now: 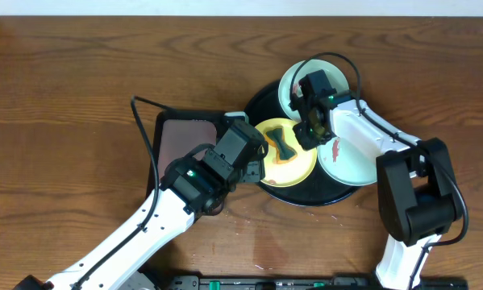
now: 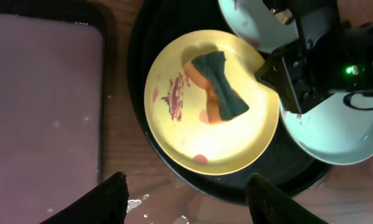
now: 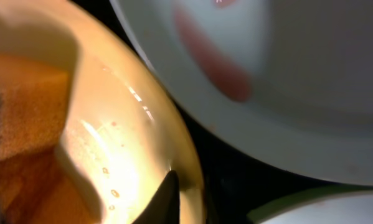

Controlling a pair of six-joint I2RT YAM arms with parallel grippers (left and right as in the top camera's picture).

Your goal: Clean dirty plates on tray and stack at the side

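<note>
The yellow plate (image 1: 293,165) lies on the black tray (image 1: 314,200) with an orange-and-green sponge (image 1: 284,145) resting on it and reddish smears on its left side (image 2: 174,96). Two mint plates sit on the tray, one at the back (image 1: 293,80) and one at the right (image 1: 354,157), both with red smears. My left gripper (image 1: 253,167) is open and empty, hovering just left of the yellow plate (image 2: 211,137). My right gripper (image 1: 310,133) pinches the yellow plate's right rim (image 3: 174,186); one finger shows inside the rim, the other just outside it.
A rectangular maroon tray (image 1: 185,133) with a black rim lies left of the black tray, under my left arm. Water drops lie on the wooden table (image 2: 149,202) between the two trays. The right arm's cable arcs over the back mint plate.
</note>
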